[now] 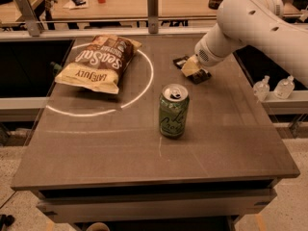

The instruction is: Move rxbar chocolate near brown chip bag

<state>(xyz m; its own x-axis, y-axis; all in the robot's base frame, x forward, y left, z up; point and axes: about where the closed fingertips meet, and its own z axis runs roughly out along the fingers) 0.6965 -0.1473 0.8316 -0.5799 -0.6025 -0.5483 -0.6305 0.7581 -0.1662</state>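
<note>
The rxbar chocolate is a flat black bar lying on the table's far right part, with its ends showing on either side of my gripper. My gripper is low over the bar's middle, at the end of the white arm that reaches in from the right. The brown chip bag lies at the far left, with white lettering and a cream-yellow band at its near end. The bar is roughly a bag's width to the right of the bag.
A green soda can stands upright near the table's middle, in front of the gripper. A white circle line is marked on the table around the bag. Two small clear bottles stand on a ledge to the right.
</note>
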